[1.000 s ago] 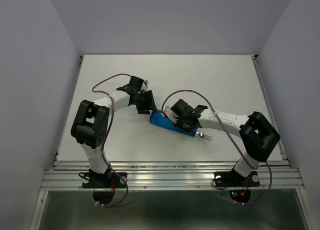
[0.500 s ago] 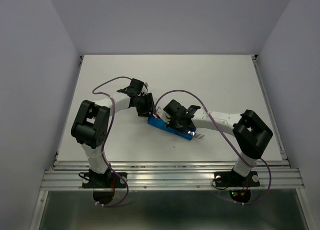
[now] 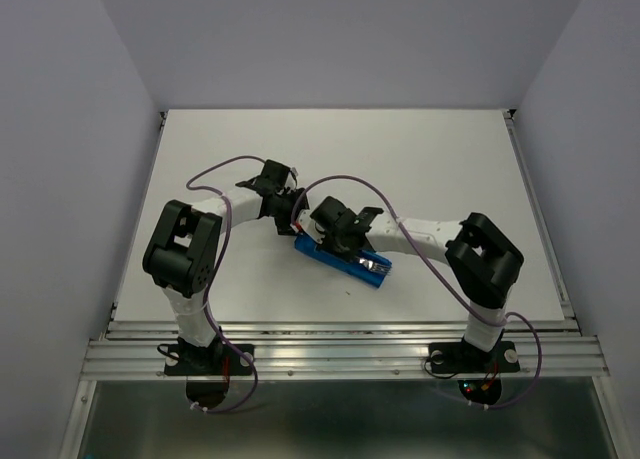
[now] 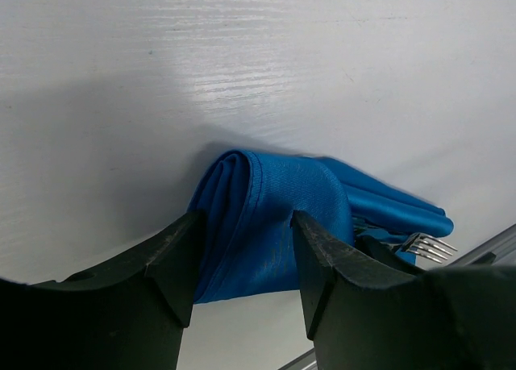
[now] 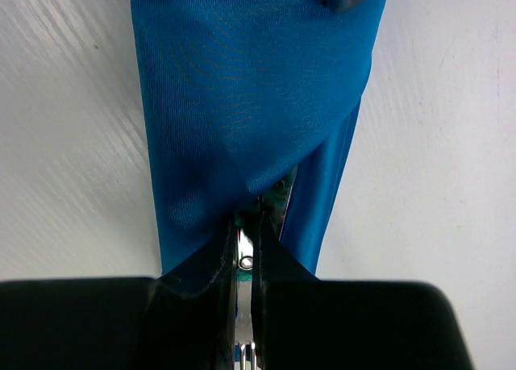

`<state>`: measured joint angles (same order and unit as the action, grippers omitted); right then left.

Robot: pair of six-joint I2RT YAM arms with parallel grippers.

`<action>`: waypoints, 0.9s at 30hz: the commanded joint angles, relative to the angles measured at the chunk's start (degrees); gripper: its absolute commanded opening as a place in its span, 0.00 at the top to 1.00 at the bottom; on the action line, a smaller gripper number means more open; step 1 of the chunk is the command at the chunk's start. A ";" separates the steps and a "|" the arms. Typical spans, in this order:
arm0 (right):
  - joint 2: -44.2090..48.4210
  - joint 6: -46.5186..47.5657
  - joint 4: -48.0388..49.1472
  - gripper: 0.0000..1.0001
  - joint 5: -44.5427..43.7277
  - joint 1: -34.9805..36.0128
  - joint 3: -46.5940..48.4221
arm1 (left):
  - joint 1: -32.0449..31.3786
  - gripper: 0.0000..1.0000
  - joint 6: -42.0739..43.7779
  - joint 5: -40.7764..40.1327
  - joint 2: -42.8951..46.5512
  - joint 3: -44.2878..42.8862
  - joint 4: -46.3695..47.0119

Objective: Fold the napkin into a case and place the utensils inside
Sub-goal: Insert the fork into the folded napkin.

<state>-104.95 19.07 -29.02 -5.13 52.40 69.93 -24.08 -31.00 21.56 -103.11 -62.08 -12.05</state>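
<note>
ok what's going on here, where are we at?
The napkin is already folded into a blue case lying on the table. The right gripper is shut on a fork, feeding it into the case's open end; a green handle shows just inside. The left gripper straddles the case's far end, jaws open around the cloth. Fork tines poke out at the near end.

Two slim arms with white-wrapped links and chunky matte black joint housings; the left arm [image 3: 185, 254] and right arm [image 3: 470, 259] each trail a thin purple cable looping from base to wrist. Black round bases bolt to a ribbed aluminium rail, small red and green lights glowing there. Fingers [image 4: 173, 261] are blunt black plastic wedges
</note>
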 commanded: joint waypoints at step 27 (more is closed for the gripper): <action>8.36 -9.58 -4.47 0.64 -2.52 1.39 -3.57 | -0.89 0.43 0.42 -0.73 0.72 -0.85 -0.34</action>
<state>-97.01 10.68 -34.00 -8.40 53.30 66.59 -24.43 -31.48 21.32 -103.00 -61.45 -11.57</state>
